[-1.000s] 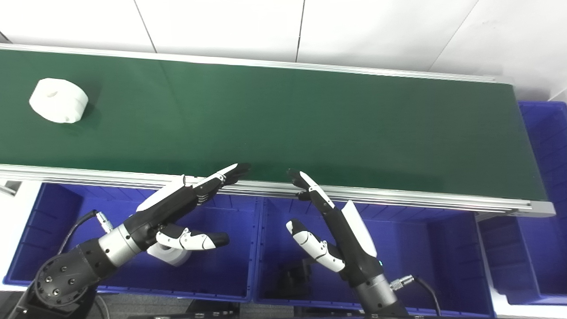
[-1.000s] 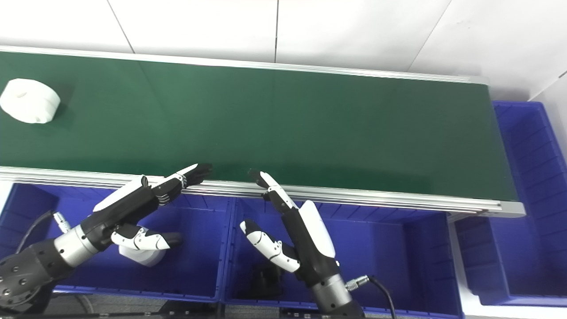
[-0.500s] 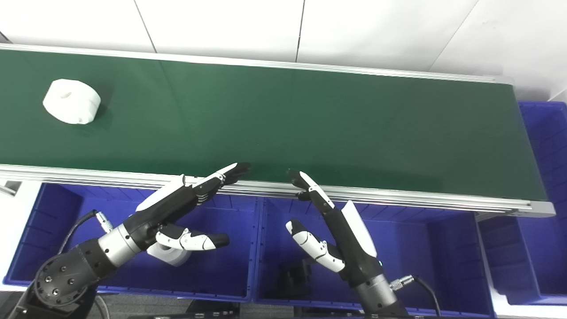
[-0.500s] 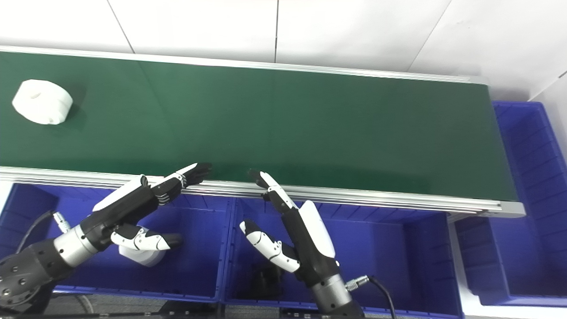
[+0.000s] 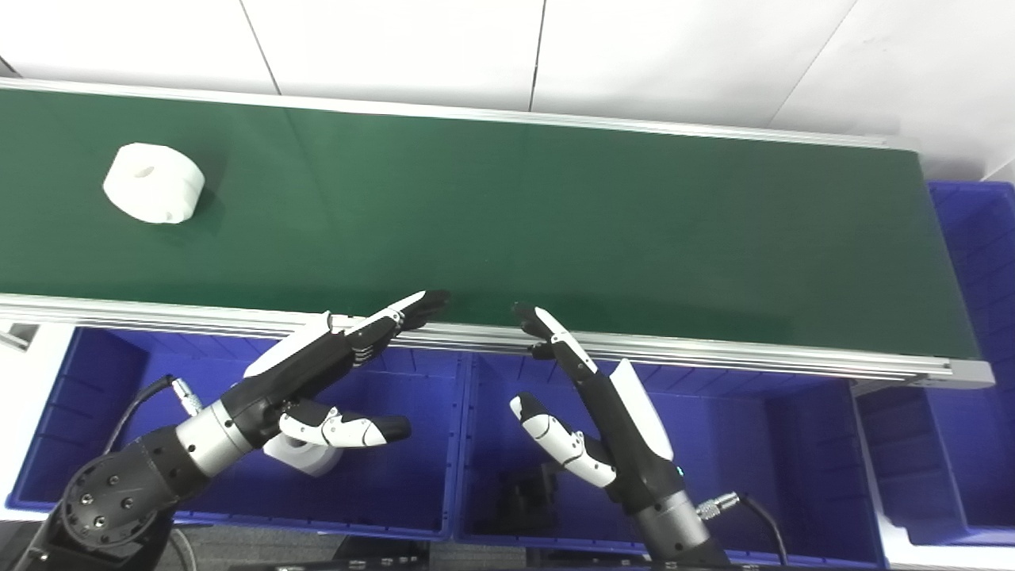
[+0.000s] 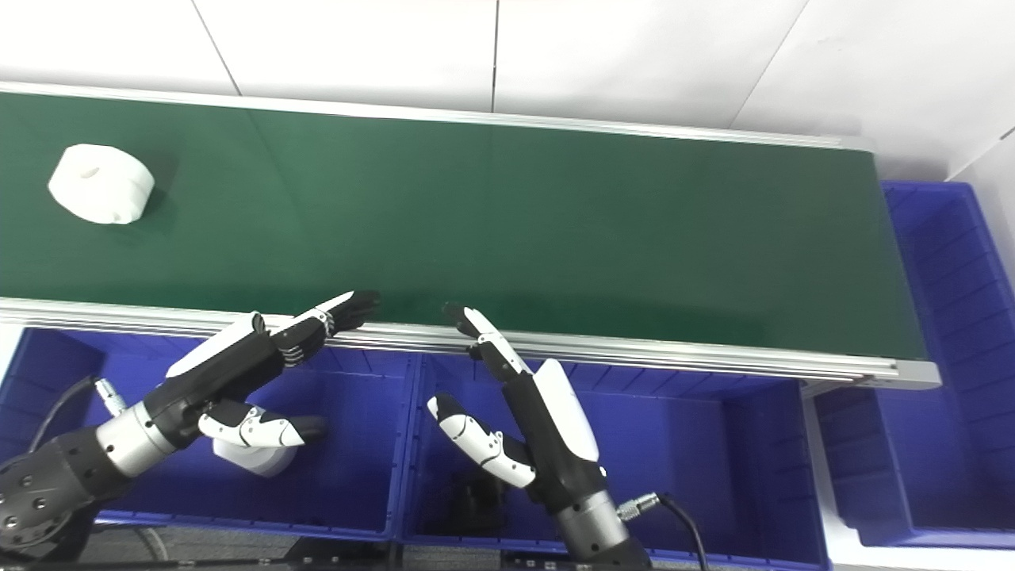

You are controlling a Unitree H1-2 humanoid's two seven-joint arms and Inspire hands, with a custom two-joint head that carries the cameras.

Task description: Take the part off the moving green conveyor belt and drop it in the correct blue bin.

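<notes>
White part (image 5: 154,193) on green belt (image 5: 555,222), far left.
Left hand (image 5: 317,373) and right hand (image 5: 591,404) over blue bins (image 5: 396,492); fingers spread, holding nothing.

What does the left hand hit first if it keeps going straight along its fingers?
Probably nothing but bare belt. The left hand points up and to the right, fingertips over the near rail of the green conveyor belt. The white part lies far left, off that line. Height above the belt is unclear.

A white part (image 6: 101,194) lies on the green belt (image 6: 507,214), well apart from both spread, empty hands.
</notes>
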